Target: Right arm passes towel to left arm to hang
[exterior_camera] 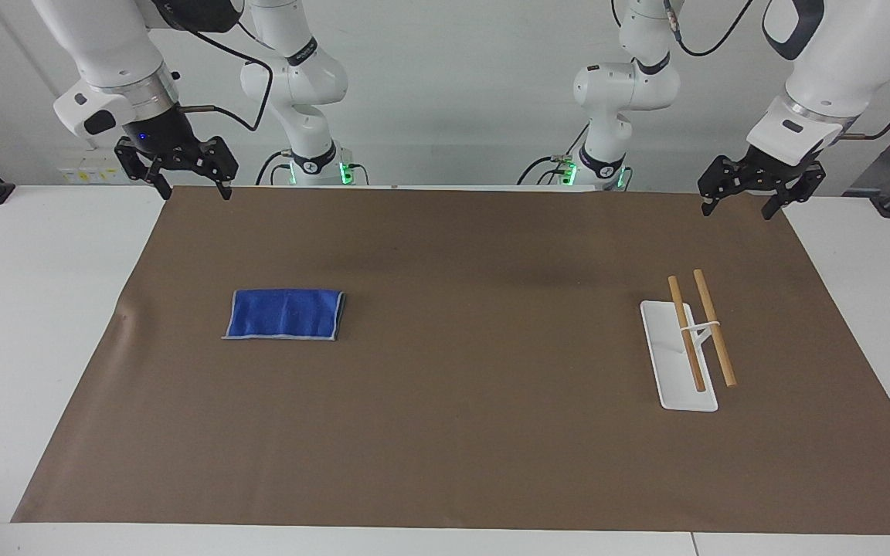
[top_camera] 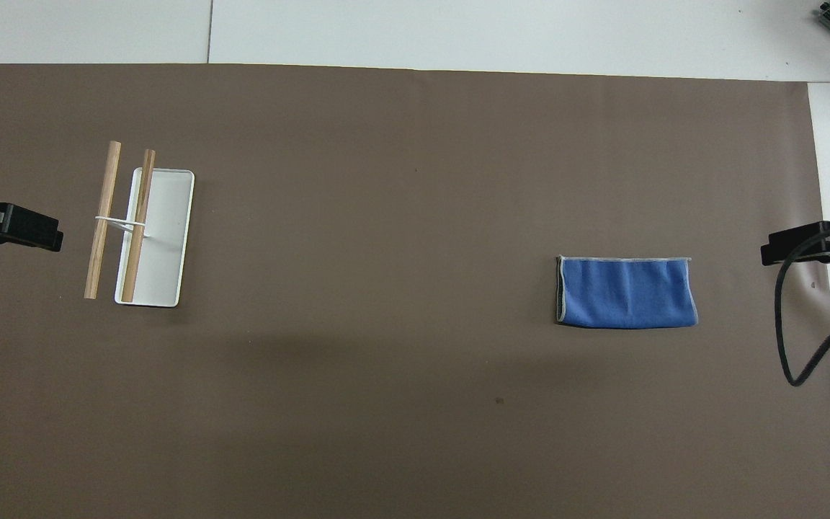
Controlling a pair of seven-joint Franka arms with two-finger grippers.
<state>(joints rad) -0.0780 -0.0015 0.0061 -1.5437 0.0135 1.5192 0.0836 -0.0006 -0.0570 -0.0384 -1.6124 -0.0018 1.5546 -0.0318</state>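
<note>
- Our right gripper (exterior_camera: 192, 188) hangs in the air over the middle of the brown mat's short edge at the right arm's end of the table. Its two fingers stand apart and there is nothing between them.
- The towel (exterior_camera: 284, 314) lies flat and folded on the mat, well apart from our right gripper and about as far from the robots as the gripper. It is a blue rectangle with a thin pale edge, its long side running along the table's length.
- In the overhead view only the tip of our right gripper (top_camera: 793, 248) shows at the picture's edge, with its black cable (top_camera: 790, 339) looping down below it; the towel (top_camera: 627, 292) sits clear of both.
- Our left gripper (exterior_camera: 744, 202) hangs over the middle of the mat's short edge at the left arm's end of the table. Its fingers are also spread and hold nothing.
- The rack (exterior_camera: 688, 344), a white base carrying two wooden rods, stands on the mat about as far from the robots as our left gripper and well apart from it. Its rods run away from the robots, slightly slanted.
- Towel and rack are well apart, each toward its own end of the mat, with bare mat between them.
- The white table (exterior_camera: 35, 324) shows around the mat on all sides.
</note>
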